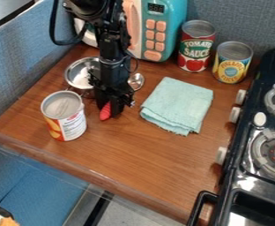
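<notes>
Pointing down from the top edge with the black arm, and ending with the gripper (114,109) low over the brown worktop (157,163), left of its middle. Cannot tell if pinched narrow or set wide. Can see a small red thing with ridges (105,113) right at the tip — maybe held, maybe just beside, too hard to tell.

Look to the left for a can with a white and orange label (74,126), upright near the left end of the front edge, with a silver top. Find a shiny metal bowl (78,80) just behind that can, partly hidden by the arm, and a shiny spoon (137,82) on the other side of the arm.

Look right of the gripper for a light green cloth (178,103), folded and flat, well apart from the can on the left. See a blue-green toy microwave (178,26) with peach buttons at the back edge. Next to it, find a tall can with a red and green label (194,52), then a shorter can with a yellow label (229,69) — both upright. Spot a black stove (272,64) along the right edge, with pale knobs (240,97) facing the cloth.
</notes>
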{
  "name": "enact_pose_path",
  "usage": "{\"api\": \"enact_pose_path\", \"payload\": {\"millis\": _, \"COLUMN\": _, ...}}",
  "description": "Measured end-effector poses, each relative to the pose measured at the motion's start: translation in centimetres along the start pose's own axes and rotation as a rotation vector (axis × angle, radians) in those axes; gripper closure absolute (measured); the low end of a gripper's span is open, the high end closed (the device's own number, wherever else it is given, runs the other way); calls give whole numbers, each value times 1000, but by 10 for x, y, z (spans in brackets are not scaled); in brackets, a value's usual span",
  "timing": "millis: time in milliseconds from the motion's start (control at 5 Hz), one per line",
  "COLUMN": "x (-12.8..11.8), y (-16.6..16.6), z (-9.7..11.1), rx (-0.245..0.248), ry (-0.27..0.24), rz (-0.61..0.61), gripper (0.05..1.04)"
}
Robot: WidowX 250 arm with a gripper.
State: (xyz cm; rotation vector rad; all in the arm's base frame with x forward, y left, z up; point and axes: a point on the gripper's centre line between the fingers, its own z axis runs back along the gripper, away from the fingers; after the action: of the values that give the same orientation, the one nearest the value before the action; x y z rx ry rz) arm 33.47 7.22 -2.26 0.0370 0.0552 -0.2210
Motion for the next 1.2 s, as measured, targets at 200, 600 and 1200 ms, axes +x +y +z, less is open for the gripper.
{"api": "enact_pose_path", "payload": {"millis": 200, "x": -5, "y": -3, "z": 2, "rx": -2, "ry": 5, "rz": -33, "gripper": 654}}
{"api": "enact_pose_path", "payload": {"millis": 600, "x": 12, "y": -13, "z": 66, "rx": -54, "ry": -143, "rz": -49, "gripper": 655}}
{"api": "enact_pose_path", "payload": {"millis": 1200, "x": -54, "y": 50, "z": 112, "rx": -37, "ry": -196, "rz": -4, "gripper": 655}}
